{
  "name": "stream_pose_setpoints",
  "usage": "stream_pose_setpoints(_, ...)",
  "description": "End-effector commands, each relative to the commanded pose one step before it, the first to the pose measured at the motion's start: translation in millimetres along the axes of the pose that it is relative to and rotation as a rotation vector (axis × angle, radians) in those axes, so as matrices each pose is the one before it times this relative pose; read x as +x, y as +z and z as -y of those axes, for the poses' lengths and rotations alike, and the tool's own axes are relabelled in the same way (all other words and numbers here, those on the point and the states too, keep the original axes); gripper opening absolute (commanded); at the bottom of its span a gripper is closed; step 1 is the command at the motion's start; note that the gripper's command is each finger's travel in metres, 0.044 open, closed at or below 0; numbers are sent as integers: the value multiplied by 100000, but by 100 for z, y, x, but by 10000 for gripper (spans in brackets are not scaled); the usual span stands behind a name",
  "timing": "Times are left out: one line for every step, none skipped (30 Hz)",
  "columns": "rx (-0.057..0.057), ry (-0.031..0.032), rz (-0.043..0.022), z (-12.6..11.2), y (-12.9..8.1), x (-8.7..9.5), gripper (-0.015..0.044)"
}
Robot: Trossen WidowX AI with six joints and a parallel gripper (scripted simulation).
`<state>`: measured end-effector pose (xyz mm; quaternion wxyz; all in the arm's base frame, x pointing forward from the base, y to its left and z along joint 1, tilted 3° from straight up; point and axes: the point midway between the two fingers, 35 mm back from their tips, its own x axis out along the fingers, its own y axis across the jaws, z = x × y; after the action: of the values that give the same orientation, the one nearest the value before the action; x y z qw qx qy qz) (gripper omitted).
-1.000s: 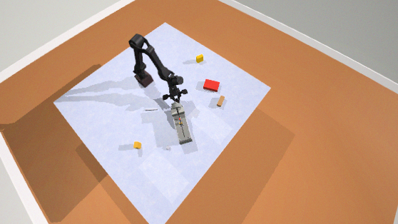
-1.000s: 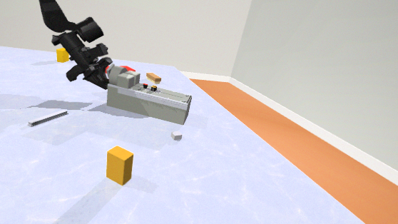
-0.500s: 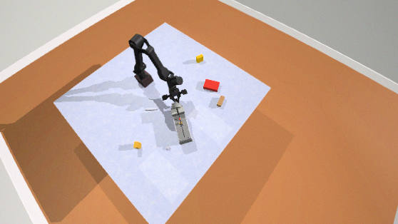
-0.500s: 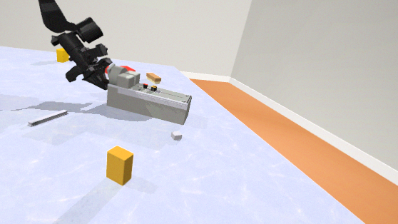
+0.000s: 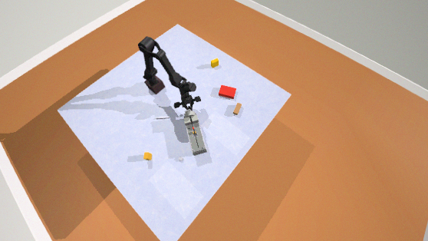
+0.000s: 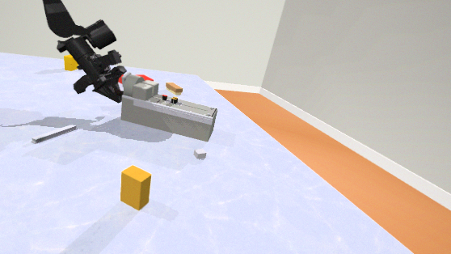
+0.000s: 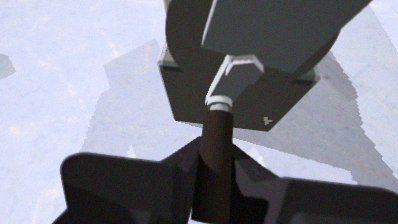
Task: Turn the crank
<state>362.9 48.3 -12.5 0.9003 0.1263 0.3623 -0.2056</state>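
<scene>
The machine (image 5: 196, 139) (image 6: 170, 118) is a long grey box on the pale mat. On its top slide, a small red pointer (image 6: 164, 97) sits close to a brass mark (image 6: 174, 100), a little toward the crank end; in the top view the pointer and marks (image 5: 194, 130) are too small to tell apart. The crank is at the end of the machine facing the arm. My gripper (image 5: 188, 108) (image 6: 114, 86) (image 7: 216, 175) is shut on the crank's dark brown handle (image 7: 218, 142). The handle joins the grey crank arm (image 7: 280, 25) through a grey socket (image 7: 235, 75).
On the mat lie a yellow block (image 5: 215, 62) (image 6: 70, 62), a red block (image 5: 227, 90), a tan block (image 5: 237, 108) (image 6: 174, 87), an orange block (image 5: 148, 155) (image 6: 136, 187), a thin grey bar (image 5: 162, 117) (image 6: 53, 133) and a small white cube (image 5: 181, 159) (image 6: 200, 154). The arm's base (image 5: 154, 84) stands behind the machine.
</scene>
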Motion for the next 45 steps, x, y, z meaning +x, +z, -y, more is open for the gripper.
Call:
stream_pose_setpoints(-357,-2348,-598,905,-144,146,0)
stream_pose_setpoints(-1,-1,0,25,6,-5,0)
stream_pose_setpoints(-1,-1,0,26,6,-5,0)
stream_pose_setpoints(-1,-1,0,28,7,-6,0)
stream_pose_setpoints(-1,-2,0,29,7,-6,0)
stream_pose_setpoints(-2,-2,0,30,7,-7,0)
stream_pose_setpoints(-2,-2,0,32,8,-7,0)
stream_pose_setpoints(-2,-2,0,34,9,-8,0)
stream_pose_setpoints(-2,-2,0,36,10,-8,0)
stream_pose_setpoints(-2,-2,0,39,10,-9,0)
stream_pose_setpoints(-2,-2,0,41,11,-10,0)
stream_pose_setpoints(-2,-2,0,45,12,-11,0)
stream_pose_setpoints(-2,-3,0,48,13,-12,0)
stream_pose_setpoints(-3,-3,0,52,13,-12,0)
stream_pose_setpoints(-3,-3,0,56,14,-13,0)
stream_pose_setpoints(-3,-3,0,59,14,-14,0)
stream_pose_setpoints(-3,-3,1,63,15,-15,0)
stream_pose_setpoints(-3,-3,1,65,17,-16,0)
stream_pose_setpoints(-4,-4,1,68,18,-18,0)
stream_pose_setpoints(-4,-4,1,71,19,-19,0)
stream_pose_setpoints(-4,-4,1,74,20,-21,0)
stream_pose_setpoints(-4,-4,1,77,22,-23,0)
stream_pose_setpoints(-4,-4,1,81,25,-26,0)
stream_pose_setpoints(-4,-4,1,85,30,-30,0)
stream_pose_setpoints(-5,-5,1,89,35,-34,0)
stream_pose_setpoints(-5,-5,1,94,40,-39,0)
stream_pose_setpoints(-5,-5,1,101,45,-43,0)
stream_pose_setpoints(-5,-5,1,101,52,-49,0)
stream_pose_setpoints(-5,-5,2,103,59,-56,0)
stream_pose_setpoints(-5,-5,2,103,66,-61,0)
stream_pose_setpoints(-5,-5,2,102,74,-67,0)
stream_pose_setpoints(-5,-5,2,102,80,-72,0)
stream_pose_setpoints(-4,-4,1,75,58,-55,0)
stream_pose_setpoints(-4,-4,2,86,69,-67,0)
stream_pose_setpoints(-5,-5,2,94,85,-83,0)
stream_pose_setpoints(-4,-4,2,93,92,-90,0)
stream_pose_setpoints(-4,-4,2,87,96,-93,0)
stream_pose_setpoints(-4,-4,2,80,101,-97,0)
stream_pose_setpoints(-4,-3,2,75,105,-102,0)
stream_pose_setpoints(-3,-3,2,70,109,-107,0)
stream_pose_setpoints(-3,-3,2,63,114,-112,0)
stream_pose_setpoints(-2,-2,2,57,118,-117,0)
stream_pose_setpoints(-2,-2,2,48,121,-120,0)
stream_pose_setpoints(-2,-1,2,39,124,-124,0)
stream_pose_setpoints(-1,-1,2,30,127,-128,0)
